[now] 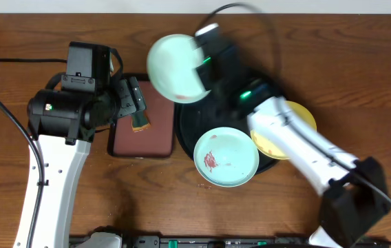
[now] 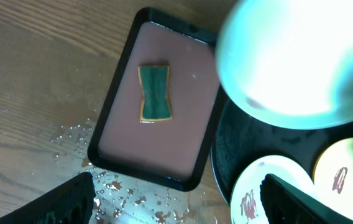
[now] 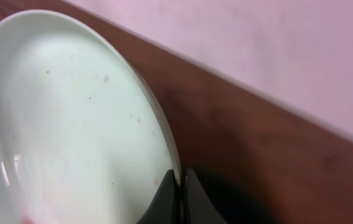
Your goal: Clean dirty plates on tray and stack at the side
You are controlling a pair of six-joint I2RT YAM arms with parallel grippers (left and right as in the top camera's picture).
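Wooden table (image 1: 347,41): right jaws pinch speckled mint plate (image 3: 58,124) rim; left jaws spread wide, empty.

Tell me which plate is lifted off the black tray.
The mint plate gripped at its rim by the right gripper; the smeared mint plate and the yellow plate lie on the tray.

3 plates (image 1: 226,157), 2 trays (image 1: 190,127), 1 sponge (image 1: 139,122).
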